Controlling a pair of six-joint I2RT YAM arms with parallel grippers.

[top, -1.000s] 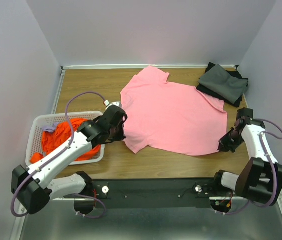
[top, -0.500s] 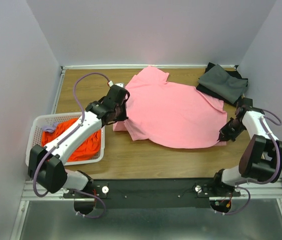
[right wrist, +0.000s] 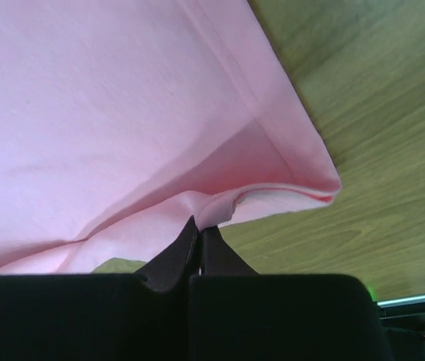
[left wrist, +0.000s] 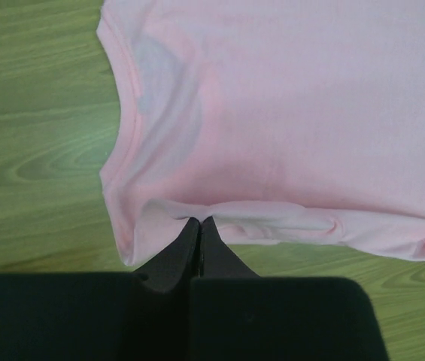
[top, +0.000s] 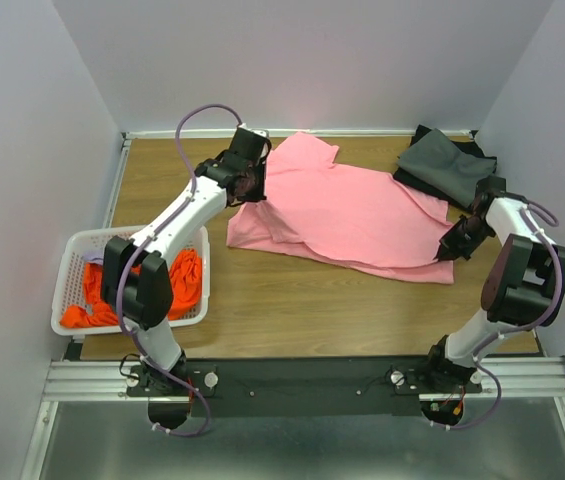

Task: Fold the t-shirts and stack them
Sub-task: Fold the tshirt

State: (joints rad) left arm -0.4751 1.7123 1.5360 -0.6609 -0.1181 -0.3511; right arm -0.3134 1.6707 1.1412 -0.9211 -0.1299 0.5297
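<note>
A light pink t-shirt (top: 347, 215) lies spread on the wooden table, its near edge lifted and carried over the rest of the cloth. My left gripper (top: 254, 190) is shut on the pink shirt's shoulder (left wrist: 197, 212) at its left side. At the right side my right gripper (top: 454, 247) is shut on the pink cloth (right wrist: 212, 207) too. A bright orange t-shirt (top: 162, 285) is bunched in the white basket (top: 72, 260). Folded dark grey t-shirts (top: 447, 165) are stacked at the back right corner.
The white slotted basket stands near the table's left front edge, with a bit of purple cloth (top: 97, 258) in it. Walls close in the table on the left, back and right. Bare wood (top: 292, 310) shows in front of the pink shirt.
Both grippers have moved away from me with the pink shirt's near edge, folding it over itself. The left arm has swung far back; the right has moved back a shorter way.
</note>
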